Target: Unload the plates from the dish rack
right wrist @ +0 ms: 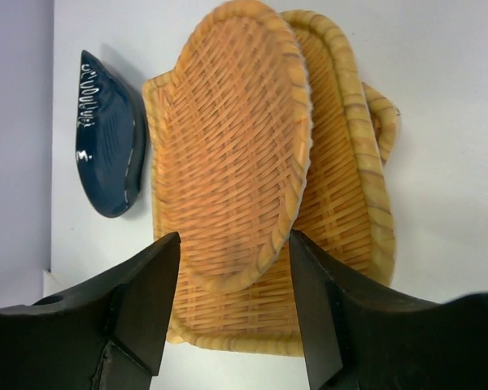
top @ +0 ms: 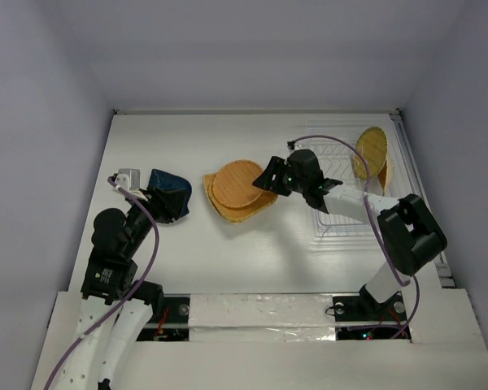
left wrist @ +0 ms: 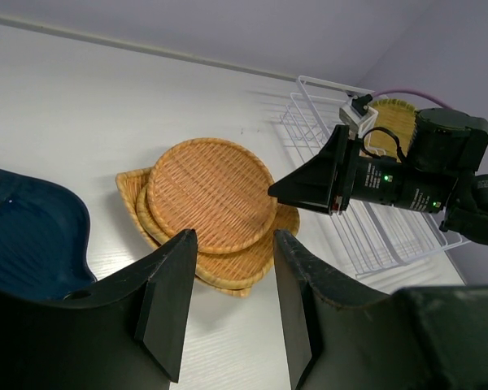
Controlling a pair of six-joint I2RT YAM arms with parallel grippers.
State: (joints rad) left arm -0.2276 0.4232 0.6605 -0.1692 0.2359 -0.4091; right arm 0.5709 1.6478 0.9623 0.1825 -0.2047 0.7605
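Observation:
A stack of orange-yellow woven plates (top: 237, 192) lies flat on the table, a round one (left wrist: 211, 195) on top of a rounded-square one (right wrist: 342, 187). My right gripper (top: 267, 177) is open at the stack's right edge. In the right wrist view (right wrist: 234, 240) its jaws stand either side of the round plate's near rim. The dark blue dish (top: 167, 193) lies at the left. My left gripper (top: 175, 207) is open and empty just beside it, shown also in its wrist view (left wrist: 234, 237). The white wire dish rack (top: 342, 215) at the right holds an upright woven plate (top: 372, 151).
The right arm (left wrist: 407, 175) reaches from the rack side toward the stack. The rack (left wrist: 305, 106) sits against the table's right edge, near the back wall. White walls close the table at left, back and right.

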